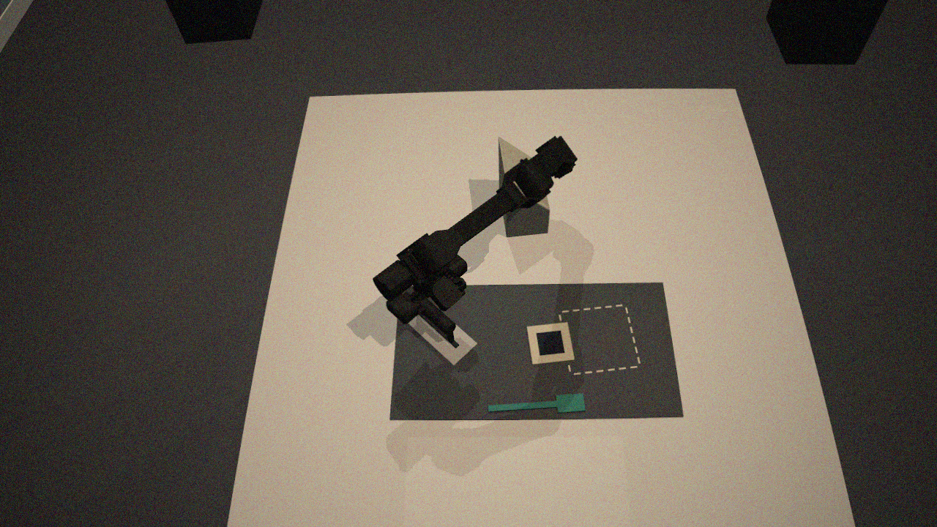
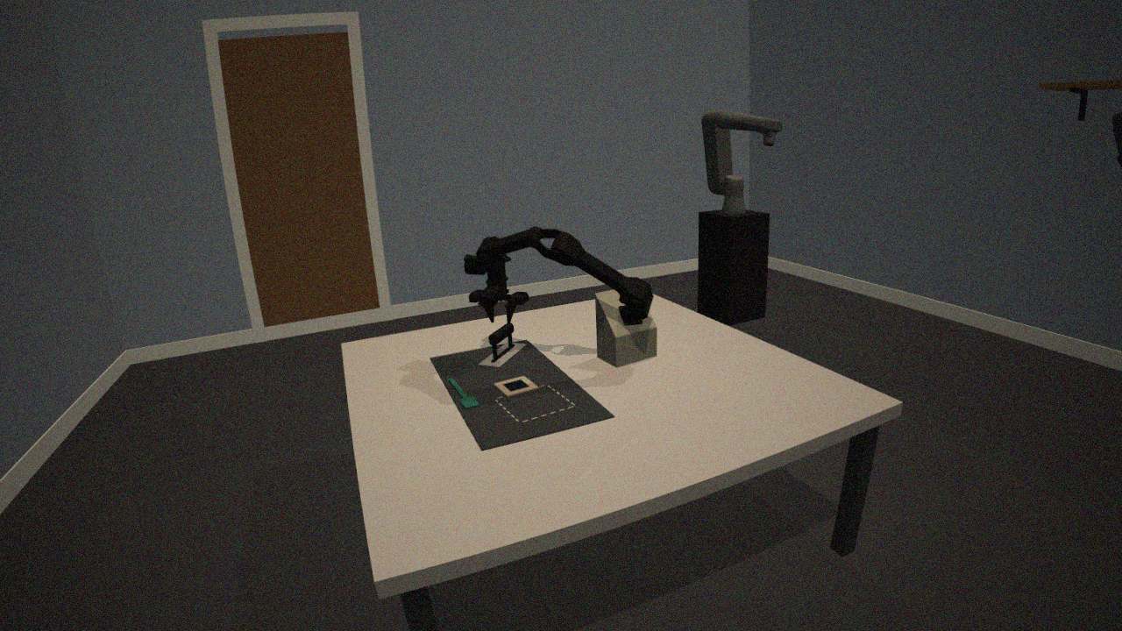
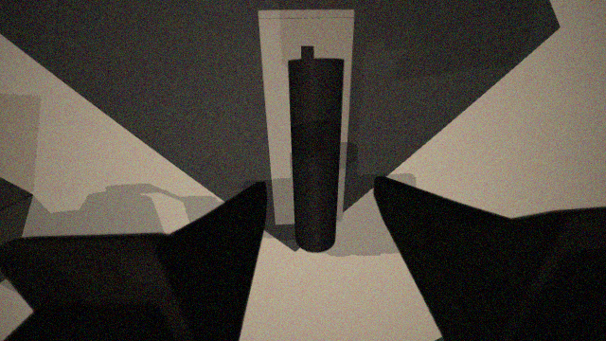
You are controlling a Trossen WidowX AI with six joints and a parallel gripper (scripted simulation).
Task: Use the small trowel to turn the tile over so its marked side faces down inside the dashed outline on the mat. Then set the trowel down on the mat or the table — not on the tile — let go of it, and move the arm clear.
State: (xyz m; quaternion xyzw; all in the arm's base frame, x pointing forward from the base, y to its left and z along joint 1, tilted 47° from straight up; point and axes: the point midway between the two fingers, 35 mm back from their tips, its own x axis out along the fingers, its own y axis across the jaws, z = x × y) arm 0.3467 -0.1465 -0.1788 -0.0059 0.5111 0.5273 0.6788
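Note:
The trowel (image 1: 460, 352) (image 2: 500, 332) (image 3: 316, 142) has a pale flat blade and a raised black handle on posts. It lies at the mat's left end in the top view. My gripper (image 2: 500, 321) (image 3: 320, 188) is open just above the handle, one finger to each side, not touching it. The arm hides part of the trowel from above. The tile (image 1: 550, 342) (image 2: 516, 385) lies flat, its dark square mark facing up. It covers part of the left side of the dashed outline (image 1: 626, 307) and lies mostly outside it.
A teal flat spatula (image 1: 569, 402) (image 2: 468, 402) lies along the front edge of the dark mat (image 1: 498, 307) (image 2: 482, 431) in the top view. The grey wedge-shaped block (image 1: 528, 222) (image 2: 628, 349) under the arm's base stands behind the mat on the pale table (image 1: 720, 216) (image 2: 706, 439).

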